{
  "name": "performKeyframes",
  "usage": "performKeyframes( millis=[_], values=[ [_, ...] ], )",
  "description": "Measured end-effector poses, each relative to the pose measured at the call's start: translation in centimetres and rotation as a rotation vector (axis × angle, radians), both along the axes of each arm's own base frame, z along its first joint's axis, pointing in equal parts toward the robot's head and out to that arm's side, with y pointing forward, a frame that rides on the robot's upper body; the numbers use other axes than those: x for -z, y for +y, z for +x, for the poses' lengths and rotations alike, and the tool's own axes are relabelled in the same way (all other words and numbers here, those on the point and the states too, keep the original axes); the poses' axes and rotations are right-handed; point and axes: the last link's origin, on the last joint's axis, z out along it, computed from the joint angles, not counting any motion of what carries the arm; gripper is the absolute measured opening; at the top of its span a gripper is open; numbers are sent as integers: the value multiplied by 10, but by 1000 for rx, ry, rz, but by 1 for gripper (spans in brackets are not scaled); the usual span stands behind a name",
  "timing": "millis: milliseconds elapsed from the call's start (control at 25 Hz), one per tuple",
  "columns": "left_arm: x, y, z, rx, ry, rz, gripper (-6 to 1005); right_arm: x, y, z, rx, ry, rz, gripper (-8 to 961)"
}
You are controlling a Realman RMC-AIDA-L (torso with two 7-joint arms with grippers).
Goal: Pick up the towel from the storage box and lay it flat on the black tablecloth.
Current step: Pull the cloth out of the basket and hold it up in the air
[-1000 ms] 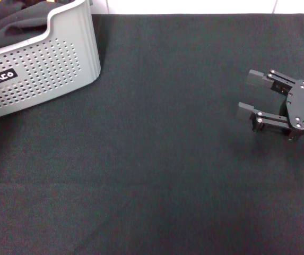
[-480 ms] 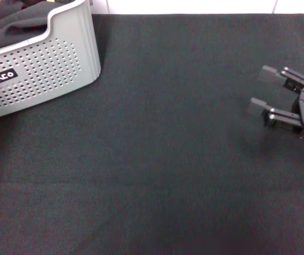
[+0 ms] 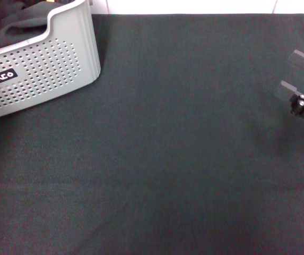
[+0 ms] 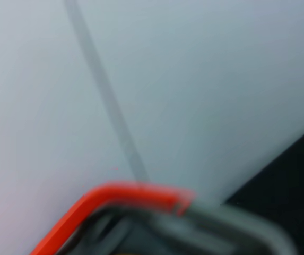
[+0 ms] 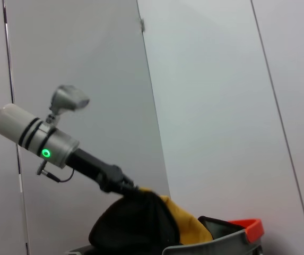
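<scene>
Even, soft light; blurred left wrist view; faint shadows on the black tablecloth (image 3: 183, 159).

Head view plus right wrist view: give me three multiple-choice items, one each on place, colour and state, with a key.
1. Where does the light grey perforated plastic storage box stand on the large black woven tablecloth in the head view?
A. far left corner
B. near right corner
C. centre

2. What colour is the face of the fleecy towel that shows in the right wrist view?
A. red
B. yellow
C. blue

3. The right gripper is:
A. shut on the towel
B. open and empty
C. shut and empty

Key:
1 A: the box sits at the far left, the cloth spreading out from it.
2 B: a yellow fold shows beside a black cloth heap, where the left gripper reaches in.
3 B: its fingers stand apart above the tablecloth at the right edge, with nothing between them.
</scene>
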Motion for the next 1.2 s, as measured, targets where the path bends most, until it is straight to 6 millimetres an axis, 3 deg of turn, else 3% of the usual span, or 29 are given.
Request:
performKeyframes(
  millis=[480,880,1040,1200],
  values=[
    [28,-15,65,351,-279,-266,27,-3,-8,9,20,-6,11,839],
    [30,-39,109,587,-567,-475,26,-19,-20,22,7,-15,53,839],
    [43,-31,112,551,-622,-551,27,-29,-22,24,-31,-37,79,839],
    [71,-17,100,475,-678,-635,27,-37,-24,25,-69,-60,106,839]
  ],
)
